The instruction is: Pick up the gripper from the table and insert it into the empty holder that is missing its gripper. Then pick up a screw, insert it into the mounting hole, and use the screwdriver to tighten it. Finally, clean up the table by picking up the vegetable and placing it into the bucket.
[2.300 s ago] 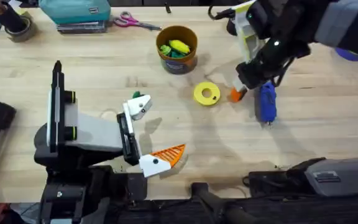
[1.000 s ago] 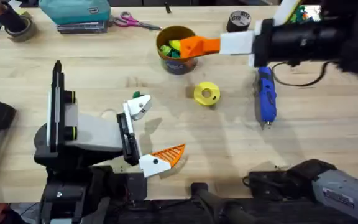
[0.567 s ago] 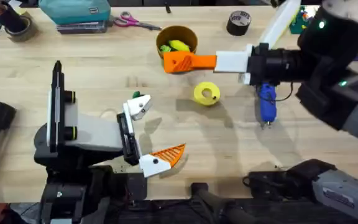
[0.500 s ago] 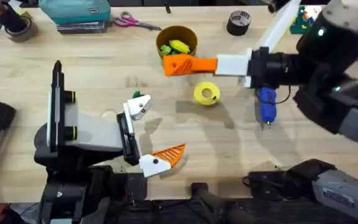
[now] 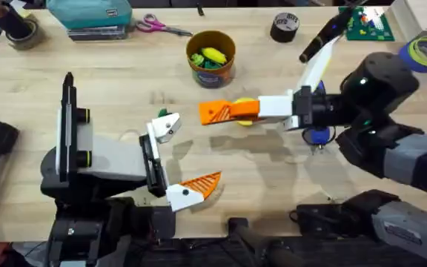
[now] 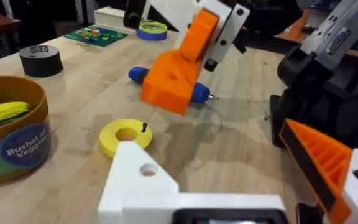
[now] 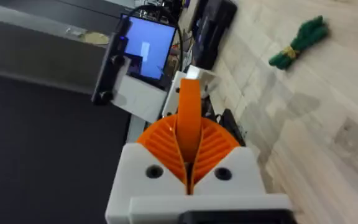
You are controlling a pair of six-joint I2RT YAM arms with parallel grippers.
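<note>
My right gripper (image 5: 227, 111) reaches leftward over the table's middle, shut on the orange ribbed gripper (image 7: 189, 115), which stands edge-on between its two orange pads. From the left wrist view that gripper (image 6: 174, 78) hangs above the wood. My left gripper (image 5: 178, 159) rests open at the front left. Its far finger is the bare white holder (image 5: 166, 127), its near finger carries an orange pad. The holder (image 6: 143, 182) shows a mounting hole. The green vegetable (image 5: 163, 113) lies just behind the holder. The blue screwdriver (image 5: 318, 134) lies partly under my right arm. The bucket (image 5: 211, 68) stands at the back middle.
A yellow disc (image 6: 125, 135) with a small screw (image 6: 143, 127) on it lies under my right gripper. Yellow corn (image 5: 214, 54) sits in the bucket. A black tape roll (image 5: 285, 27), scissors (image 5: 161, 28) and a teal case (image 5: 89, 13) line the back edge.
My right gripper lifted the orange gripper from beside the screwdriver, swung past the bucket, and has now moved forward over the yellow disc. The left arm has not moved.
</note>
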